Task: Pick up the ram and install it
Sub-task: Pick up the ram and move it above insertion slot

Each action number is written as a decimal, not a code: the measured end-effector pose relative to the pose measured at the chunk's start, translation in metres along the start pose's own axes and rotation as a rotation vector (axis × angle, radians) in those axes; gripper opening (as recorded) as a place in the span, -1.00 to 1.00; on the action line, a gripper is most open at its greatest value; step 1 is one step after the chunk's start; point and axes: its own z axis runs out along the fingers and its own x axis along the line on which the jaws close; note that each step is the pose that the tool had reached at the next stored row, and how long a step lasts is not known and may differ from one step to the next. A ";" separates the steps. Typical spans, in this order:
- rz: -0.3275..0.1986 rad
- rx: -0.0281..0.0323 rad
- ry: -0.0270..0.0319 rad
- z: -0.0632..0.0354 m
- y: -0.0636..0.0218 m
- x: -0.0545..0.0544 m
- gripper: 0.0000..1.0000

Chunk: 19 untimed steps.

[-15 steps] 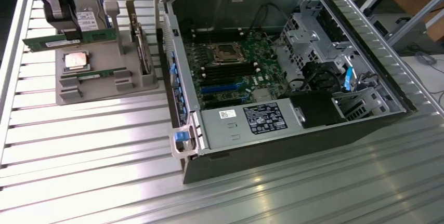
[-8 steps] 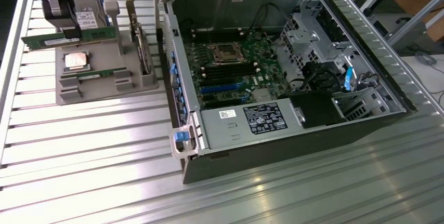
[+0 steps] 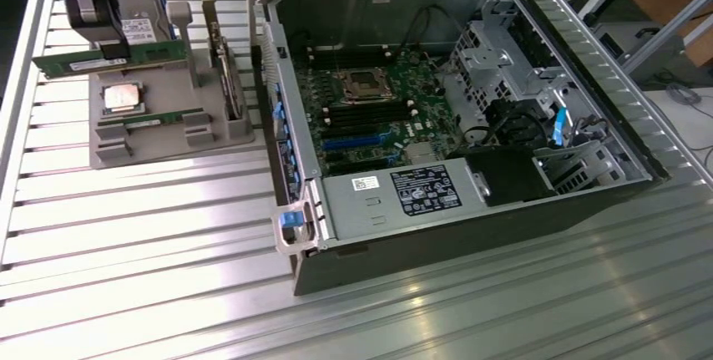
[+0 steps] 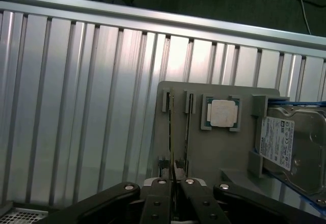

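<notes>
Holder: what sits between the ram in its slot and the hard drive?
The square silver CPU chip, seated in its recess, seen in the wrist view.

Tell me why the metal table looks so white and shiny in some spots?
Exterior view: light bounces off the ribbed metal table, leaving white glare around the gray holder, while the open computer case is darker inside. Wrist view: a bright patch on the table slats beside the holder; past the table's edge it is dark.
</notes>
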 end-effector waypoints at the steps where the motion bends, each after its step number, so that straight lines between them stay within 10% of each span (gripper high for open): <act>1: 0.000 0.0001 0.0000 -0.0004 0.0000 0.000 -0.74; 19: 0.000 0.0001 -0.0001 -0.0090 0.0004 0.000 -0.74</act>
